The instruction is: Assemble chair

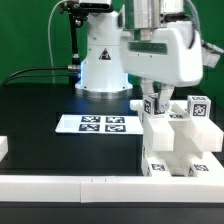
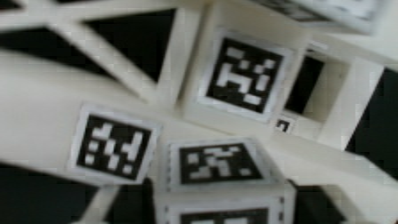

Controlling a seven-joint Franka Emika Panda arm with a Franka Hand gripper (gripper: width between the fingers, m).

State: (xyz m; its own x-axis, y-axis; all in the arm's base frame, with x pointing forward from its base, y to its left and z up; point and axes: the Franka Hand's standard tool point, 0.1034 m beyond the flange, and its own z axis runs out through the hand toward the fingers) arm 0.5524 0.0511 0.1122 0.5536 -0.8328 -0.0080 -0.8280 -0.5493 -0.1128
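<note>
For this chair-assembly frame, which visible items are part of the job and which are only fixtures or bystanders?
Part of the job:
- the chair, partly built from white tagged blocks, at the exterior view's right
- the gripper, just above the chair

Not part of it:
- the marker board, flat on the table
- the robot base behind it
- the black table

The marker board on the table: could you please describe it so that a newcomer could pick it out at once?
Start at the large white domed robot base at the back of the black table. Just in front of it lies the marker board, a thin flat white sheet. Unlike the chunky white chair on the exterior view's right, it lies flat and carries only two rows of square black-and-white tags.
</note>
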